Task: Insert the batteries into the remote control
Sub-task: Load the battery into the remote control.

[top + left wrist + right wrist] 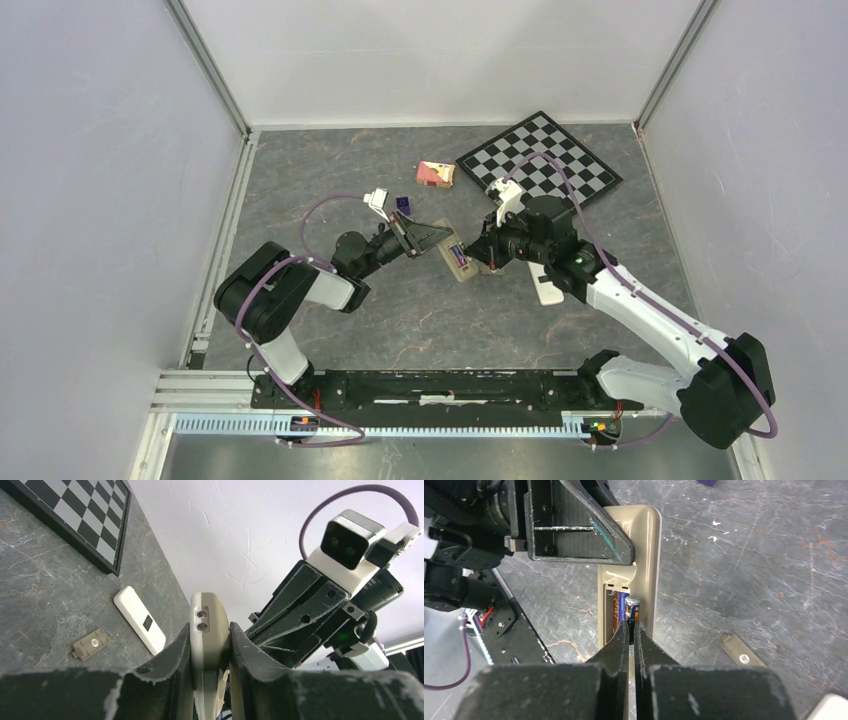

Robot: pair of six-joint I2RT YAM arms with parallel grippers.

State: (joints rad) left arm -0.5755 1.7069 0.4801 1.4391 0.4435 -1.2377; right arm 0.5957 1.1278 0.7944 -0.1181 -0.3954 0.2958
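Note:
The olive-tan remote control (458, 260) is held off the table with its open battery bay (620, 611) facing up. My left gripper (424, 238) is shut on the remote's end (210, 625). One purple-blue battery (620, 607) lies in the bay. My right gripper (631, 626) is shut with its tips against a second battery (633, 609), which stands tilted with its metal tip up in the bay's other slot. In the top view my right gripper (482, 254) sits at the remote's right edge.
The tan battery cover (738, 651) lies on the table, also in the left wrist view (90, 643). A white-backed remote (548, 284) lies beside it. A chessboard (540, 160), a red-tan box (435, 174) and a small purple thing (403, 203) lie farther back.

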